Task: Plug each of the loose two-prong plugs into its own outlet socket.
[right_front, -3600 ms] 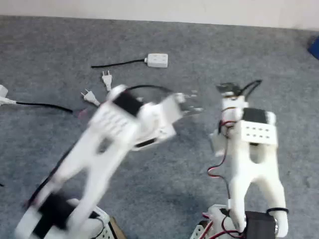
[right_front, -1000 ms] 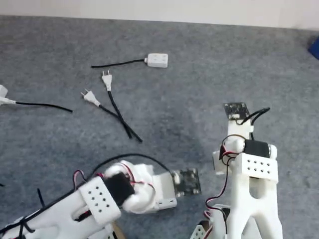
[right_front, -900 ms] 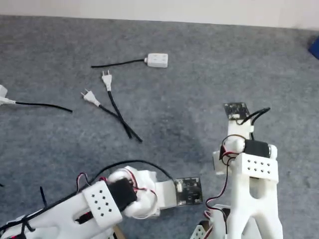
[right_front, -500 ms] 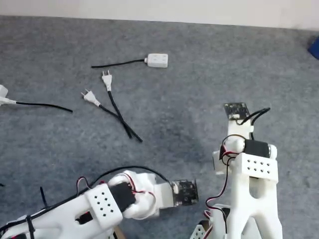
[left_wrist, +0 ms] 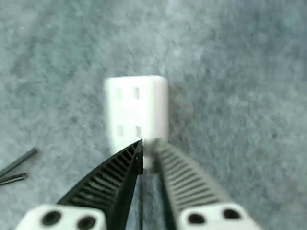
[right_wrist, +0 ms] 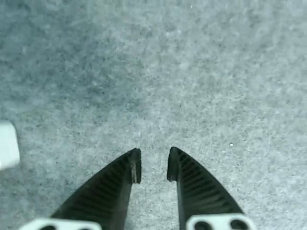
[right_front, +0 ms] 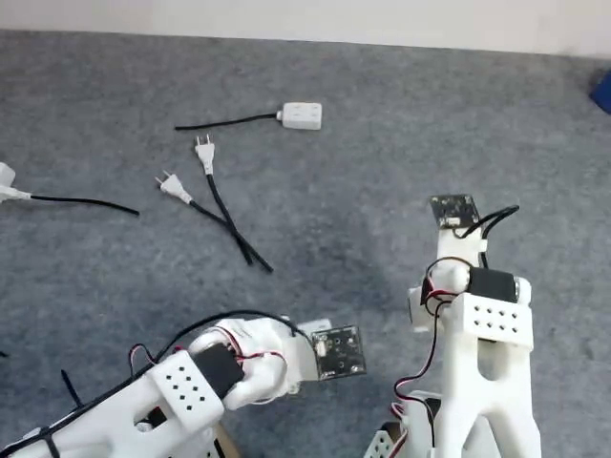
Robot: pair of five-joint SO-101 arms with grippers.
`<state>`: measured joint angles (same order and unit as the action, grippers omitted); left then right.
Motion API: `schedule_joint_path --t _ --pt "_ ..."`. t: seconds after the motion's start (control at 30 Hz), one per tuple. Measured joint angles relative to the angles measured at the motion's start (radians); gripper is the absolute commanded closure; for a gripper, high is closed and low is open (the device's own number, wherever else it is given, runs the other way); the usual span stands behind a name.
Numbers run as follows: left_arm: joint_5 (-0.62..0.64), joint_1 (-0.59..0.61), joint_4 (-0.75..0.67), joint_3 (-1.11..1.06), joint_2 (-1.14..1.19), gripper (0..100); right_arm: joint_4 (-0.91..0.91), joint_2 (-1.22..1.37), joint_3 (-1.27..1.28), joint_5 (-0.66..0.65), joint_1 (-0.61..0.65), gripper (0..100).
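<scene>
L gripper (left_wrist: 146, 149) is nearly shut at the near end of a white socket block (left_wrist: 136, 103). R gripper (right_wrist: 153, 165) has fingers slightly apart over grey carpet (right_wrist: 216, 72). Two loose plugs (right_front: 203, 148) lie side by side, well apart from both.

We see the right arm's black ribbed plastic gripper (right_wrist: 153, 165) over grey fuzzy carpet (right_wrist: 192, 72), its fingers a little apart with only carpet between them. A small white rounded plastic block (right_wrist: 7, 143) lies off to one side, well apart from the fingers.
</scene>
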<state>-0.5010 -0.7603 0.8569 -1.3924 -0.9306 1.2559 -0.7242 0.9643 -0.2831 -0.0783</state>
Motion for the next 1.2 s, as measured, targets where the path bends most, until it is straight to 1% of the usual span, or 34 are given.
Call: schedule_joint_path --t 0.1,0.27,0.43,0.5,0.6,0.63,0.77,0.9,1.03,1.13,1.2 --pt "-0.055 0.052 -0.006 -0.023 -0.002 99 0.000 0.000 0.000 0.000 0.000 89.3" --pt "-0.164 0.199 -0.003 -0.038 0.012 99 0.000 0.000 0.000 0.000 0.000 89.3" --pt "-0.331 0.304 0.048 -0.038 0.012 99 0.000 0.000 0.000 0.000 0.000 89.3" --pt "-0.362 0.344 0.054 -0.038 0.012 94 0.000 0.000 0.000 0.000 0.000 89.3" --pt "-0.370 0.420 0.069 -0.023 0.012 85 0.000 0.000 0.000 0.000 0.000 89.3" --pt "-0.367 0.445 0.084 -0.009 0.012 84 0.000 0.000 0.000 0.000 0.000 89.3" --pt "-0.353 0.555 0.175 0.068 0.012 84 0.000 0.000 0.000 0.000 0.000 89.3" --pt "-0.328 0.649 0.253 0.206 0.012 84 0.000 0.023 0.000 -0.032 -0.003 89.3" --pt "-0.170 0.721 0.308 0.402 0.012 84 0.000 0.167 -0.021 -0.049 -0.057 89.3" --pt "-0.014 0.740 0.330 0.440 0.063 84 0.018 0.313 -0.124 -0.052 -0.100 89.3" --pt "0.048 0.746 0.330 0.454 0.123 84 0.057 0.390 -0.212 -0.052 -0.121 89.3"
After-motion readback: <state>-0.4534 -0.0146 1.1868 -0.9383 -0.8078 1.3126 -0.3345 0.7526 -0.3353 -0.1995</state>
